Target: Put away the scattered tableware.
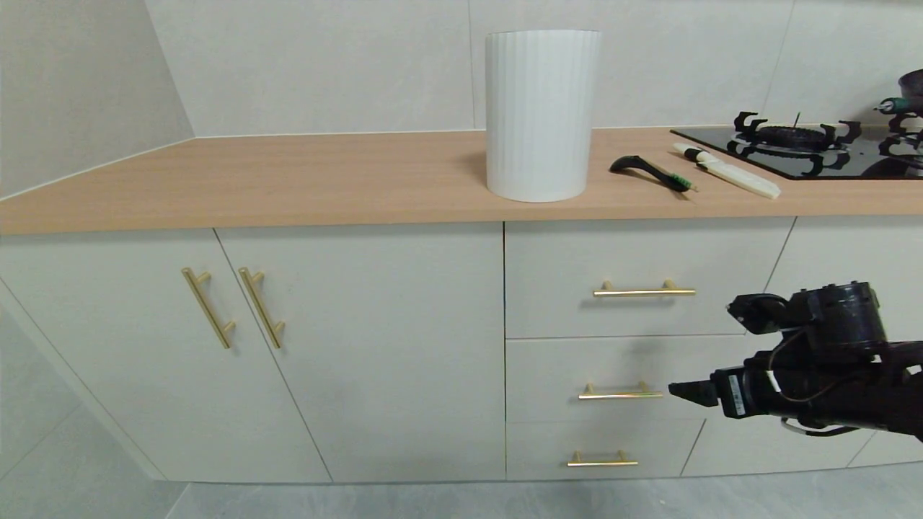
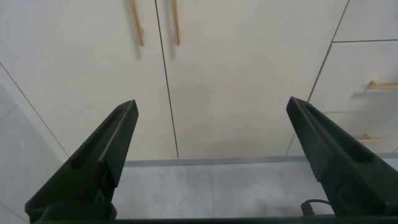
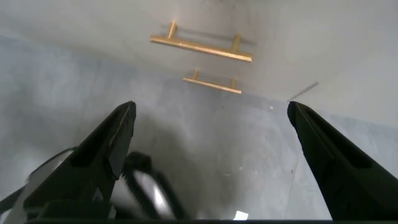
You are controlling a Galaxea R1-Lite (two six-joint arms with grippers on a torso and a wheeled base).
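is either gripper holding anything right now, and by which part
Nothing is held. The left gripper and the right gripper are both open, with nothing between their fingers.

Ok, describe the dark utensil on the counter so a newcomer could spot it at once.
On the wooden countertop stands a tall white ribbed container; the dark utensil lies just right of its base. Unlike the longer cream-coloured utensil beside it, nearer the hob, it has a curved black body with a green tip.
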